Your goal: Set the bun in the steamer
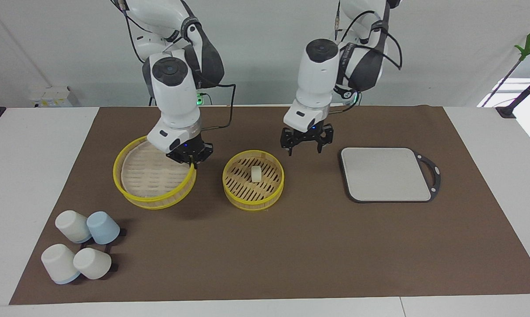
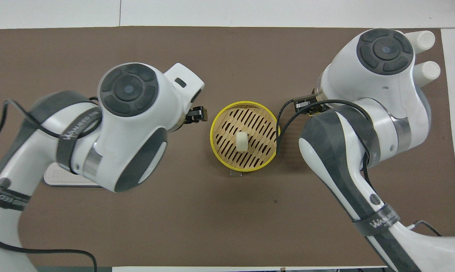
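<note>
At the right arm's end of the brown mat [image 1: 291, 246], 4 upturned cups [image 1: 82, 251], 3 white and 1 pale blue, cluster farther from the robots than everything else. Next along, the shallow, yellow-rimmed bamboo lid [image 1: 152, 180] hangs tilted, its edge nearer the steamer pinched between the pressed fingers of the right gripper [image 1: 190, 157]. At the mat's middle sits the round, yellow-rimmed bamboo steamer [image 1: 253, 179] with its dark-slotted floor, and the small cream-white dough bun [image 1: 256, 173] stands upright at the centre of that floor. Above the mat just beside the steamer's rim, the left gripper [image 1: 306, 145] hovers with its fingers spread and nothing between them. Toward the left arm's end lies the pale grey square board [image 1: 386, 174] with a dark rim and handle, bare.

By my reading, the placing itself is done: the bun is in, and the left gripper has let go. What is left looks like covering. That calls for the right arm to carry the lid level over the steamer, centre rim on rim, and lower it without nudging the bun, while the left arm keeps out of the way.
</note>
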Robot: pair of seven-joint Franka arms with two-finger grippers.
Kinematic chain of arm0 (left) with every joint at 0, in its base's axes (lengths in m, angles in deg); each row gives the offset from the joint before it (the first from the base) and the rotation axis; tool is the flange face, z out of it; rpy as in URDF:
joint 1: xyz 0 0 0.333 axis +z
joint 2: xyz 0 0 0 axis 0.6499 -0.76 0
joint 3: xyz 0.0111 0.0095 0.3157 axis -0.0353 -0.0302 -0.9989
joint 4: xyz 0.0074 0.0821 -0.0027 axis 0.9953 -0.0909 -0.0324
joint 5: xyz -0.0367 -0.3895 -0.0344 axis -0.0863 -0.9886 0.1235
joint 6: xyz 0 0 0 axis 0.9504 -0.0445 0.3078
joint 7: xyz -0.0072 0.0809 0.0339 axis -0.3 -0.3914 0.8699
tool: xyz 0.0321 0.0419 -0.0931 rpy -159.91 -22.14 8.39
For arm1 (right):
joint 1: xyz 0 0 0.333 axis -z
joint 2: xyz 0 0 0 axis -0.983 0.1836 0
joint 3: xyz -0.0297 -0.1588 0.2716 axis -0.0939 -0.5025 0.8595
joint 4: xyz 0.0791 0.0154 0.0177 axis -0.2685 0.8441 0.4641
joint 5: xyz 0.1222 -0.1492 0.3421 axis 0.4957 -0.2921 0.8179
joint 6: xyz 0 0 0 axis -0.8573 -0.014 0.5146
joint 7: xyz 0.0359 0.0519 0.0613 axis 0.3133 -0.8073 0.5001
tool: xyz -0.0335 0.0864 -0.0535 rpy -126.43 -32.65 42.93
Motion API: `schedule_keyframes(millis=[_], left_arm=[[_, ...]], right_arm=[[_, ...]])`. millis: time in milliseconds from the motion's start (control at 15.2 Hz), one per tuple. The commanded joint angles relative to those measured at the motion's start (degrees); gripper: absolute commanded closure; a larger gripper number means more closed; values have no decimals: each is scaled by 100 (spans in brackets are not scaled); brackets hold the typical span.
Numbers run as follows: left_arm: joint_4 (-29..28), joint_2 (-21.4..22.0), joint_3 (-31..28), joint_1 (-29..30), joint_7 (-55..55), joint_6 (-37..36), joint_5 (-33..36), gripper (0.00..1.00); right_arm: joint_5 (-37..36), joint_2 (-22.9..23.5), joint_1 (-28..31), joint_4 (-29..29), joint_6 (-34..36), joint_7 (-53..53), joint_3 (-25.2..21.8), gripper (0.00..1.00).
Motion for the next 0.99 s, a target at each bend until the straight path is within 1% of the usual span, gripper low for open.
schedule_keyframes(millis=[0, 197, 329, 394, 526, 657, 723, 789, 920], left_arm=[[-100, 475, 54, 618, -720, -483, 44, 0], [-100, 678, 45, 1181, -1248, -773, 26, 0], [-91, 775, 45, 1471, -1494, -879, 17, 0], [-91, 827, 45, 1621, -1556, -923, 17, 0], [-91, 933, 37, 1797, -1915, -1054, 17, 0], [-109, 1003, 37, 1991, -2442, -1169, 0, 0], [-144, 1047, 28, 2078, -2531, -1187, -9, 0], [-170, 1082, 28, 2131, -2567, -1196, -9, 0], [-319, 1205, 19, 2167, -2602, -1187, -9, 0]], right_arm=[[142, -60, -259, -40, -141, -537, -6, 100], [344, 1, -663, -127, -177, -1117, -6, 100], [327, 439, -1120, -731, -142, -1678, -15, 100], [310, 572, -1226, -891, -159, -1934, -6, 100], [214, 835, -1604, -1015, -159, -2190, -50, 100], [-50, 1256, -1912, -1313, -186, -2549, -59, 100], [-155, 1485, -1991, -1497, -194, -2725, -50, 100], [-174, 1574, -2053, -1534, -255, -2762, -50, 100], [-191, 1584, -2071, -1534, -317, -2762, -50, 100]])
